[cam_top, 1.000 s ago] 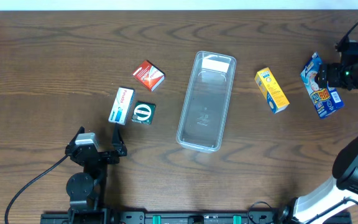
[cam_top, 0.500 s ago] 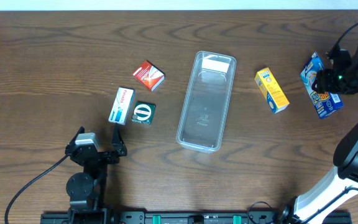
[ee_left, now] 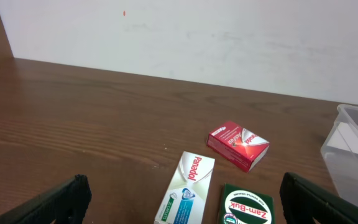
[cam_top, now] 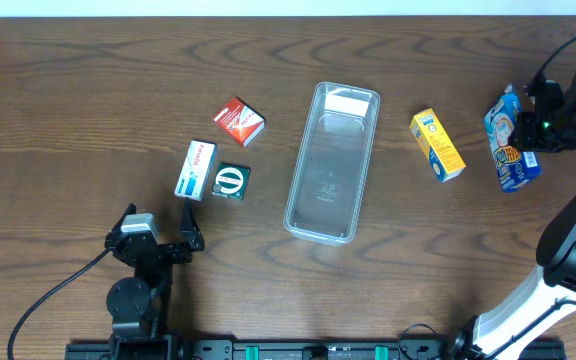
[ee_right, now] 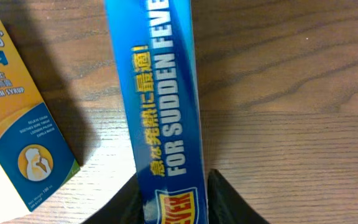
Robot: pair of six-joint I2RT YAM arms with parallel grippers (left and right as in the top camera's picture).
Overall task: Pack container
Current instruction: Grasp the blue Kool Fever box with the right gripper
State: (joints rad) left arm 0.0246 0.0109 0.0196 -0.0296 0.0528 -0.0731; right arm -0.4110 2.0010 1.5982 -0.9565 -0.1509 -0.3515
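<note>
1. Currently left gripper [cam_top: 161,228] hangs wide open, empty, near the Panadol box [cam_top: 196,169].
2. Container [cam_top: 323,190] sits mid-table, open side up, long axis near-to-far, far end leaning right.
3. Likely light, thin, flexible, slick; pinch a long-side rim.
4. Right gripper [ee_right: 176,202] clamps the blue fever box [cam_top: 511,145] at far right, beyond the yellow cough syrup box [cam_top: 438,145].

In the right wrist view the blue box [ee_right: 163,106] runs off the top and bottom edges, and the yellow box [ee_right: 17,124] off the left. The left wrist view cuts the white box [ee_left: 185,190] and green box [ee_left: 247,208] at the bottom, and the container [ee_left: 353,143] at the right. Overhead, near the tabletop's [cam_top: 88,90] right edge, the right gripper [cam_top: 530,125] covers part of the blue box.
</note>
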